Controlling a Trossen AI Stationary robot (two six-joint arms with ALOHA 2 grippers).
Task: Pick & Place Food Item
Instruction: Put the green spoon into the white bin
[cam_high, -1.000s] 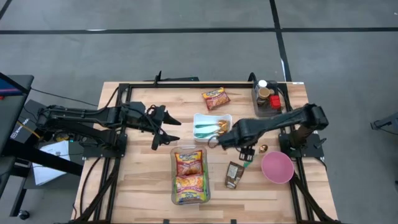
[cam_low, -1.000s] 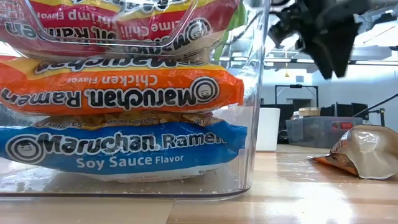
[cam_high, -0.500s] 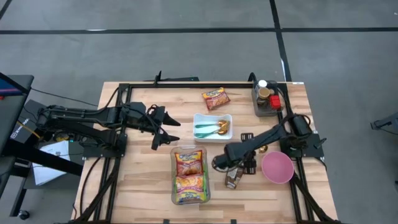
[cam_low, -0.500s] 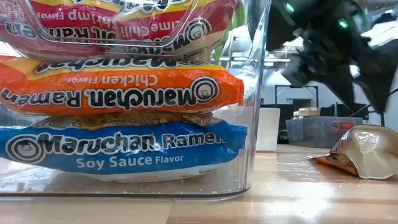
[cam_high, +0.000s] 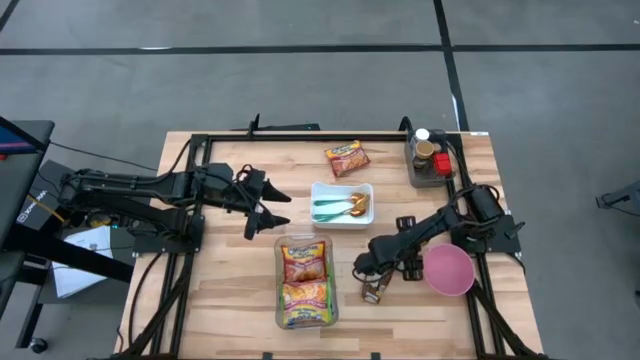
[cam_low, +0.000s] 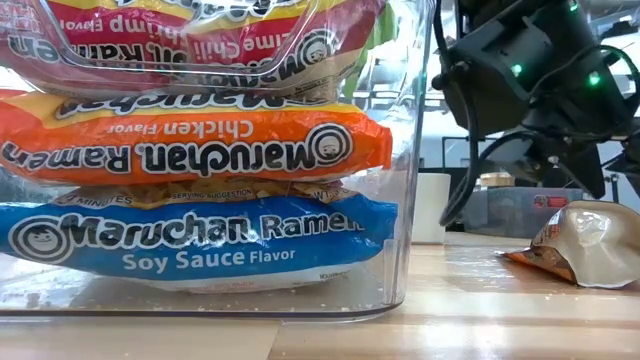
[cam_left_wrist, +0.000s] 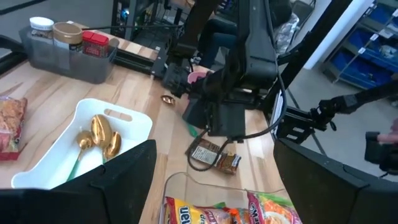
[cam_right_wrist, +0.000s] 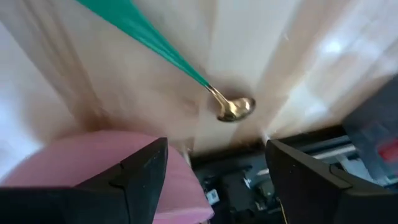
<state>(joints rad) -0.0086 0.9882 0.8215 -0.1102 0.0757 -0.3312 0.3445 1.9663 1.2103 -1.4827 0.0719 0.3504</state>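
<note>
A brown food packet (cam_high: 375, 290) lies flat on the wooden table, right of the clear bin; it also shows in the low view (cam_low: 590, 245) and the left wrist view (cam_left_wrist: 214, 158). A red-orange snack bag (cam_high: 347, 158) lies at the far middle. My right gripper (cam_high: 405, 263) hangs low over the table between the packet and the pink bowl (cam_high: 447, 270), open (cam_right_wrist: 216, 149), nothing between its fingers. Ahead of it lies a green-handled spoon with a gold head (cam_right_wrist: 235, 109). My left gripper (cam_high: 275, 205) waits open (cam_left_wrist: 214, 146) left of the white tray.
A clear bin (cam_high: 305, 285) of ramen packs stands at the near middle and fills the low view (cam_low: 200, 160). A white tray (cam_high: 342, 203) holds spoons. A grey bin of jars (cam_high: 430, 160) sits at the far right. Black frame rails edge the table.
My right gripper has come down and toward the table's near edge, from beside the white tray to low over the table next to the brown packet and the pink bowl, turning as it sank. Its fingers stay apart. Nothing on the table has moved.
</note>
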